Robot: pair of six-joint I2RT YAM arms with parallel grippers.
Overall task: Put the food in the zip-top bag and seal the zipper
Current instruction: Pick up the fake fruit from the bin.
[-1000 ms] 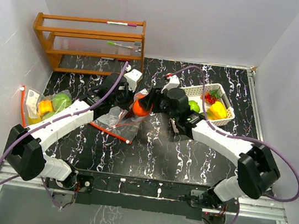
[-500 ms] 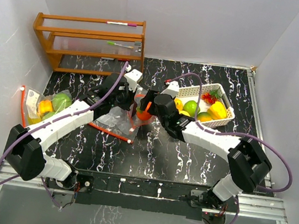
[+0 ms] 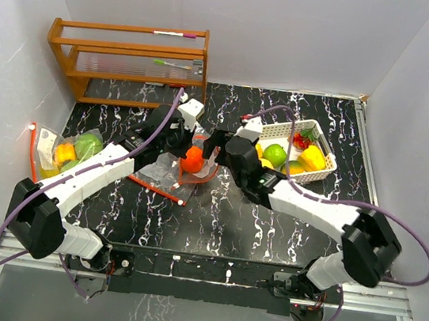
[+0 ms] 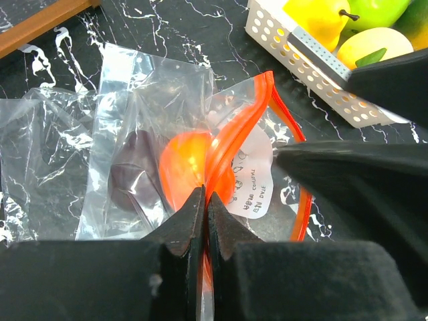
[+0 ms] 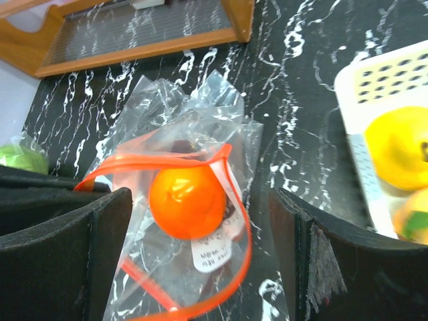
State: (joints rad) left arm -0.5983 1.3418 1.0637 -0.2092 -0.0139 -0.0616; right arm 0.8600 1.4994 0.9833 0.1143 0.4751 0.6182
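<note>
The clear zip-top bag (image 3: pixel 166 171) with an orange zipper rim (image 4: pixel 235 127) lies at the table's middle, its mouth held open. My left gripper (image 3: pixel 179 141) (image 4: pixel 205 194) is shut on the rim. An orange toy fruit (image 3: pixel 193 159) (image 5: pixel 187 200) (image 4: pixel 182 167) sits inside the bag's mouth. My right gripper (image 3: pixel 215 146) (image 5: pixel 202 195) is open and empty, its fingers to either side of the orange just above it. More food, yellow (image 3: pixel 313 157), green (image 3: pixel 276 154) and red (image 3: pixel 302 141), lies in the white basket (image 3: pixel 276 129).
A wooden rack (image 3: pixel 128 61) stands at the back left. A second bag filled with green and orange food (image 3: pixel 68 152) lies at the far left. Another clear empty bag (image 4: pixel 40 147) lies beside the held one. The basket's rim (image 5: pixel 374 87) is close on the right.
My right gripper let go of the orange fruit in the bag's mouth and opened. The fruit now sits in the bag. The left gripper has kept its hold on the rim.
</note>
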